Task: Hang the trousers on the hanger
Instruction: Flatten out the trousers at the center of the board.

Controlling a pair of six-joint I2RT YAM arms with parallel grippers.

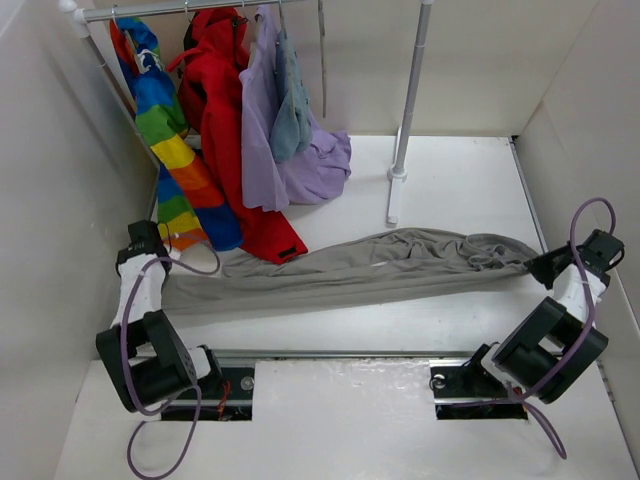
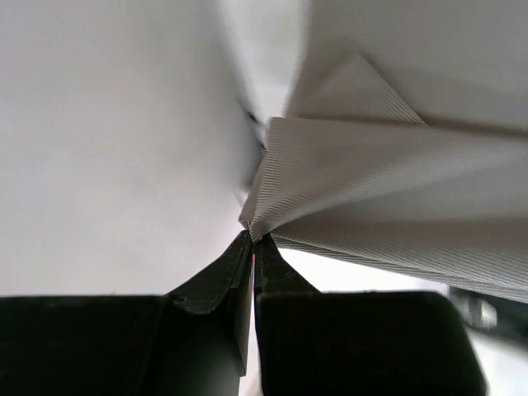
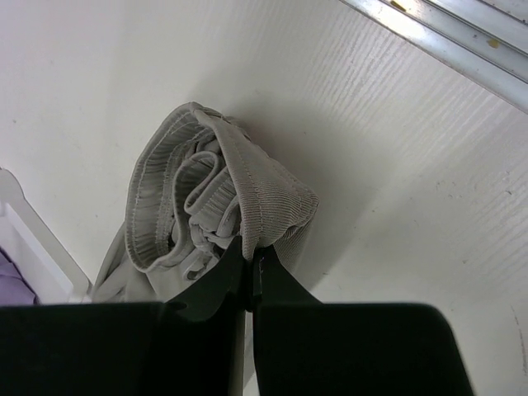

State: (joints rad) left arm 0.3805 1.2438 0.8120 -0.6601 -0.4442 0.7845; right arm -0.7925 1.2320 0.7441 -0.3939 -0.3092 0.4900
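Trousers stretched across white table, both ends gripped

The trousers (image 1: 350, 270) lie in a long grey-beige band across the white table (image 1: 460, 190), from left edge to right. The left gripper (image 1: 158, 258) has its jaws closed tight on a pinch of the leg end, the fabric fanning out from the tips in the left wrist view. The right gripper (image 1: 535, 265) is likewise clamped on the gathered waistband, which bunches in folds just above its fingertips.

Plain white walls (image 1: 50, 200) close in the table on the left, back and right. A metal strip (image 1: 350, 354) runs across the near edge. At the back left, a clothes rail (image 1: 180, 10) carries a rainbow garment (image 1: 170, 130), a red coat (image 1: 220, 100), a lilac garment (image 1: 265, 130) and a small blue-grey garment (image 1: 290, 110). The hanger (image 1: 323, 70) hangs just right of them, seen as a thin grey line. A pale-grey pole (image 1: 412, 80) stands upright further right.
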